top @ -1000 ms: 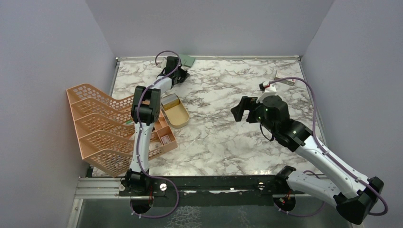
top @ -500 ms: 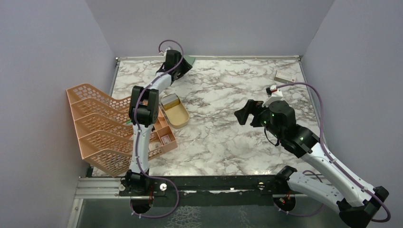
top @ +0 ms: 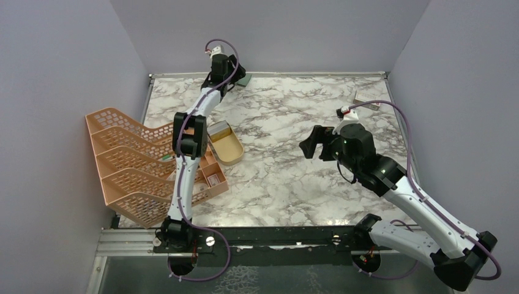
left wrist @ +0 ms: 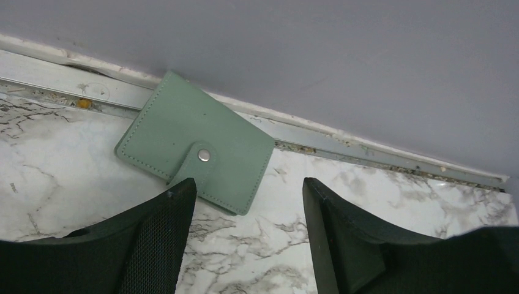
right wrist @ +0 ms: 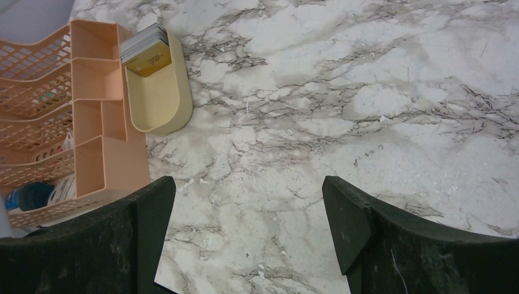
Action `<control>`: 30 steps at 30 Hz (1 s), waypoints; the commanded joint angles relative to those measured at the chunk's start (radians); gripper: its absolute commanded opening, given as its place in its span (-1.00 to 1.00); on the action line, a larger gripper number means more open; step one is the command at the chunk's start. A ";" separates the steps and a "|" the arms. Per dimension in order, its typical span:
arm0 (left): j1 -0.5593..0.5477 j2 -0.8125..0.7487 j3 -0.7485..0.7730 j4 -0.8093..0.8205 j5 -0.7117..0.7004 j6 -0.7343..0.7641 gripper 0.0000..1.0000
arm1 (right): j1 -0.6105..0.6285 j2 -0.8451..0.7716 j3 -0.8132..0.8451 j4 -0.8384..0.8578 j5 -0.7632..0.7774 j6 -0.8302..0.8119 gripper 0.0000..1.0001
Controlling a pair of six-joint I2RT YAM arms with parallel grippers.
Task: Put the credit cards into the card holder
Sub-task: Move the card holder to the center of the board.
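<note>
Left gripper point(left wrist: 248, 185): hovering just short of the card holder point(left wrist: 196, 138), jaws sitting apart, empty.
Right gripper point(right wrist: 248, 184): hovering, jaws sitting apart, empty.

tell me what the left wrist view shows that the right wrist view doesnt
Only left wrist: the closed card holder, snap tab up, at the back rail. Only right wrist: the gold tin with the credit cards stacked at one end, beside the orange rack. Both: the marble table and open, empty jaws, the left gripper in one, the right gripper in the other.
</note>
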 commanded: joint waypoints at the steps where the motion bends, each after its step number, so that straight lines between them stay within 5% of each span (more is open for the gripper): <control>1: 0.011 0.085 0.066 0.039 -0.015 0.064 0.33 | -0.002 0.024 0.043 -0.003 0.011 -0.020 0.82; 10: 0.011 0.156 0.115 -0.013 -0.046 0.046 0.17 | -0.002 0.083 0.055 0.015 0.001 -0.014 0.81; 24: 0.011 0.169 0.124 -0.117 -0.132 0.054 -0.69 | -0.003 0.057 0.046 0.006 0.013 -0.013 0.80; 30: 0.010 0.118 0.077 -0.117 -0.087 0.045 -0.85 | -0.003 0.037 0.038 -0.003 0.018 -0.008 0.79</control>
